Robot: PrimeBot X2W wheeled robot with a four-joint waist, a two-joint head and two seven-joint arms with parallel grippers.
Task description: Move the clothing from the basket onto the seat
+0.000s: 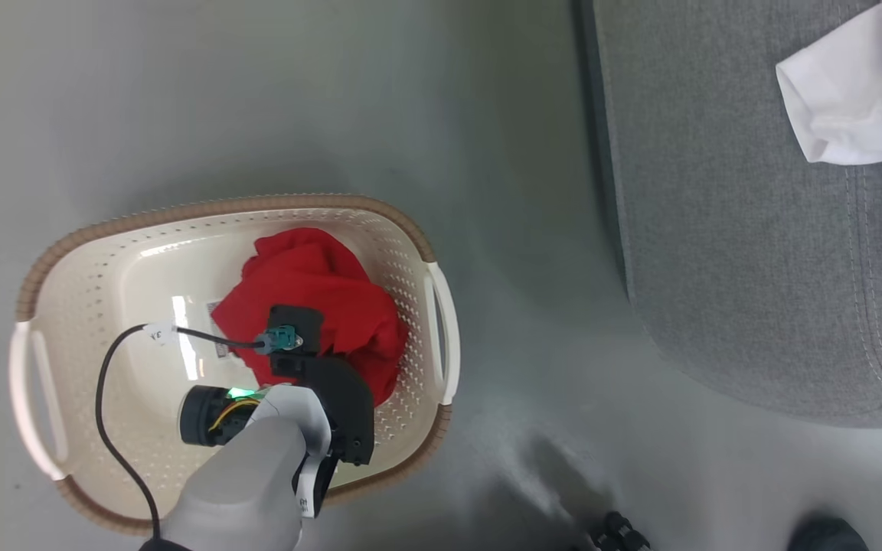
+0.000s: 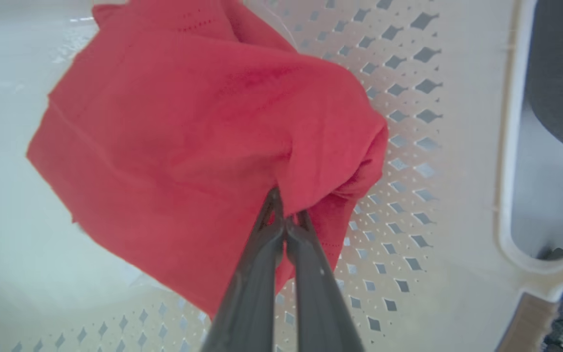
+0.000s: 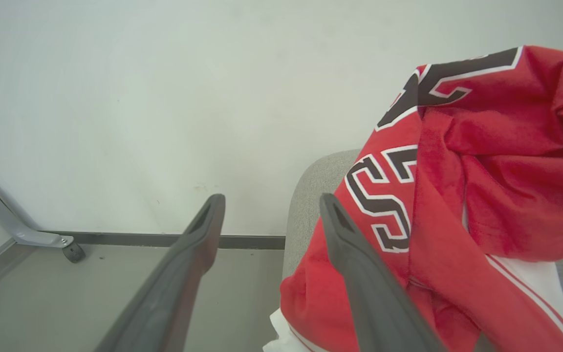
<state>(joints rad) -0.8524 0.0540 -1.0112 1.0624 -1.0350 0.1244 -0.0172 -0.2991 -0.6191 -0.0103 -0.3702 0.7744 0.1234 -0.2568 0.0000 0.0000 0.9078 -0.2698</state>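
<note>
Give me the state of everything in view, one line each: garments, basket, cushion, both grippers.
basket: upright on the floor, one garment inside.
red garment: crumpled, in the basket.
jersey: crumpled on the couch cushion.
couch cushion: bearing the jersey.
left gripper: jaws shut on the red garment.
right gripper: jaws open, empty.

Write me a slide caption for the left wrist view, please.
Left hand shut on the red garment inside the cream basket.

On the crumpled red fabric sports jersey (image 3: 501, 195), centre right of the right wrist view: dark, white-edged numeral 5 (image 3: 381, 195); above it, a second numeral (image 3: 450, 78), folded past reading. Centre left of the head view, small white paper tag (image 1: 159, 333): handwriting illegible.
</note>
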